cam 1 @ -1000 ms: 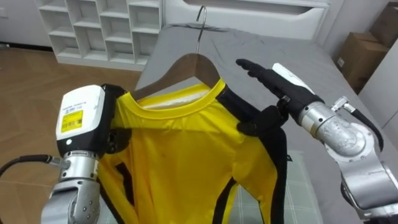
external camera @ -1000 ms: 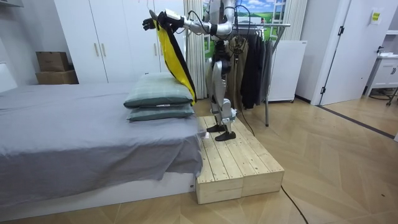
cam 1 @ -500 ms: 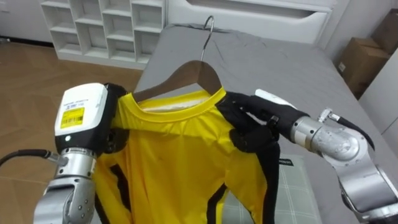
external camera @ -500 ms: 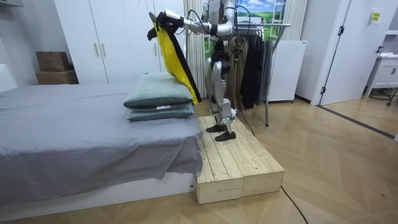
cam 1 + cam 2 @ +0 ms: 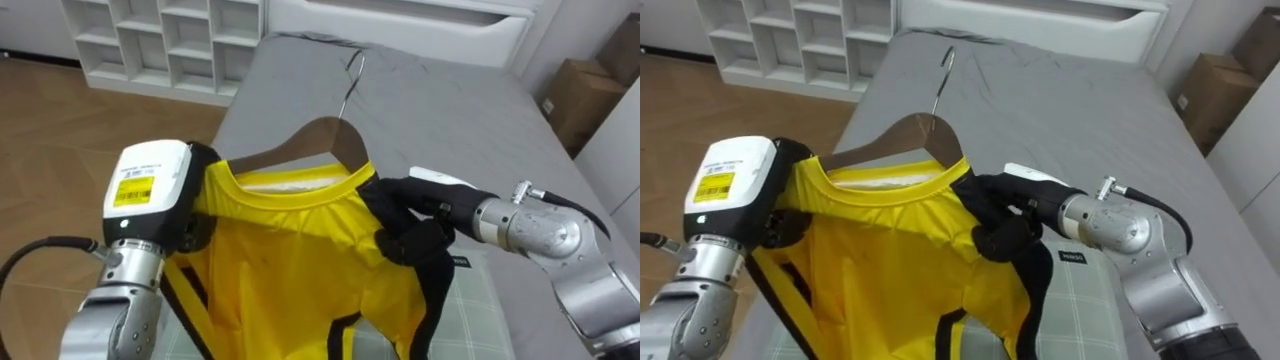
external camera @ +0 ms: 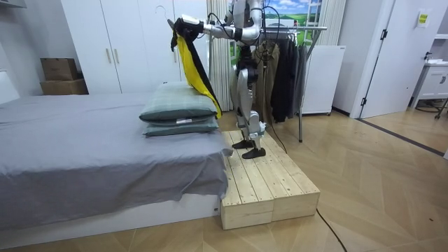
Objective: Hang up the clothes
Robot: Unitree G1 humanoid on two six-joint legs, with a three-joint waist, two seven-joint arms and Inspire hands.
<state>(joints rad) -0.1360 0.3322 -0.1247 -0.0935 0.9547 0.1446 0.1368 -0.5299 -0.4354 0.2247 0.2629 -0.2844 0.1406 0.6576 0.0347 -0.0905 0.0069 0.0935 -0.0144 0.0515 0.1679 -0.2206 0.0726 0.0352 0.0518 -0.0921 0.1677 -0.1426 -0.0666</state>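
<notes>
- Bedding first: a grey bed (image 5: 450,110) stretches away below the hands, with a checked pillow (image 5: 482,312) at the near right.
- White cubby shelf (image 5: 160,40) stands far left on the wood floor, and a cardboard box (image 5: 575,100) far right.
- In the room view the robot stands on a wooden platform (image 6: 269,185) beside the bed, with a clothes rack (image 6: 297,29) of dark garments behind it.
- Yellow shirt (image 5: 290,260) with black trim hangs on a wooden hanger (image 5: 320,135), held up over the bed by the left hand.
- Right hand (image 5: 420,215) is open at the shirt's right shoulder, its forearm reaching in from the right.
- Left hand (image 5: 148,195) is at the shirt's left shoulder, back toward the camera; it is shut on the cloth.
</notes>
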